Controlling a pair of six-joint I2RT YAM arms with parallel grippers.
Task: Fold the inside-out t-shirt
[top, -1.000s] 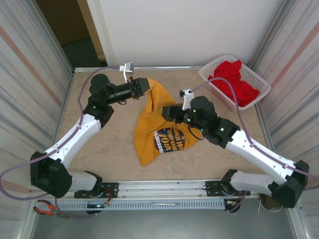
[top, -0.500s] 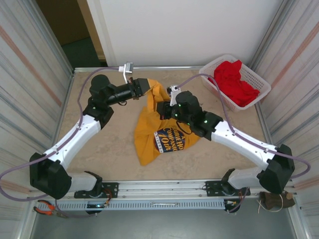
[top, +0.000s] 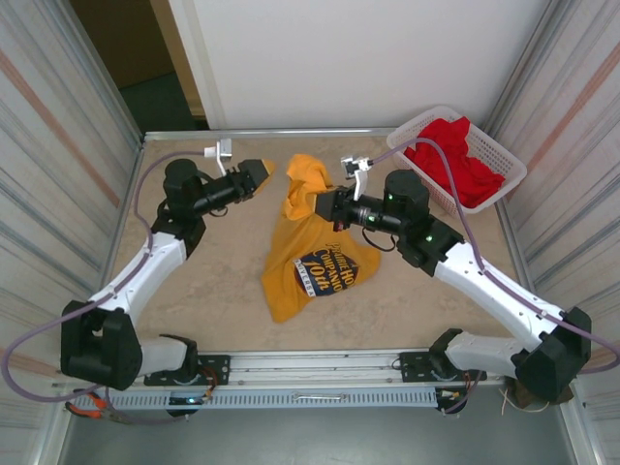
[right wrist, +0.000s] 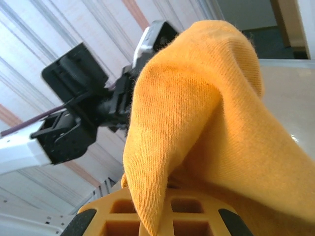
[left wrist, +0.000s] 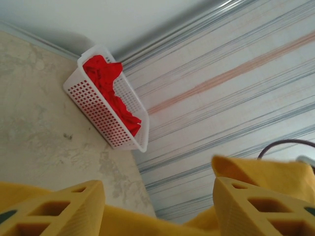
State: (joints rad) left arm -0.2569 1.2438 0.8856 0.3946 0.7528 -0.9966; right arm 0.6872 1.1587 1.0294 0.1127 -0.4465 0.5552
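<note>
My right claw (top: 327, 205) is pinched shut on a raised bunch of the inside-out t-shirt (top: 312, 254), with mustard cloth draped over my finger (right wrist: 98, 209). Below that grip the rest slopes back toward my bases and lies on the table (top: 213, 281), print up. My left claw (top: 260, 172) stands partly open and empty, just left of the bunch. Beyond my right claw sits the white basket (top: 397, 145) holding a red garment (top: 455, 155).
</note>
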